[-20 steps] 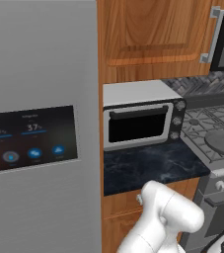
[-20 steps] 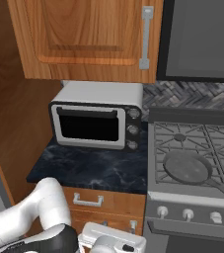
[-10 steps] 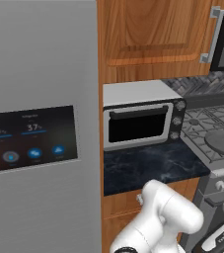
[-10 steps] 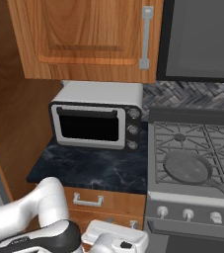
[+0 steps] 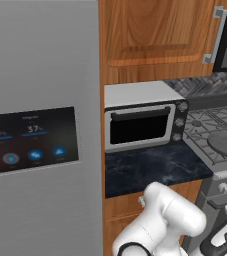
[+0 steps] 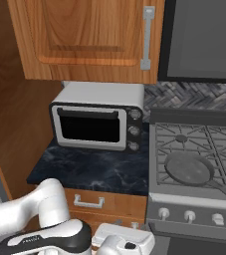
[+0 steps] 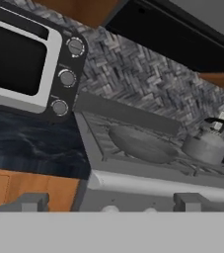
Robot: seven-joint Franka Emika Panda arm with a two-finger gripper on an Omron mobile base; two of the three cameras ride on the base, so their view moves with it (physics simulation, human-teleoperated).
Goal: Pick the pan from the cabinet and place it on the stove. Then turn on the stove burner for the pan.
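Pan [image 6: 189, 169] sits flat on the stove [image 6: 199, 199], on the near-left burner grate, handle running off toward 4 o'clock in the right base view. In the hand view the same pan [image 7: 142, 144] lies at centre, a grey kettle [image 7: 205, 147] just beside it at 3 o'clock. Cabinet [image 6: 89, 37] overhead at 11 o'clock, door closed. Toaster oven [image 6: 97, 117] on the dark marble counter [image 6: 89, 172], at 9 o'clock from the pan.

Placing looks done; the step in hand reads as the burner. Knobs [image 6: 189, 216] line the stove front at 6 o'clock from the pan. Next move calls for picking the knob that serves the near-left burner, closing on it squarely, then twisting.

Arm folded low in front of the drawer unit, hand level with the stove front, looking up across the grates. Claw [image 7: 111, 210] spread wide, grasping nothing.
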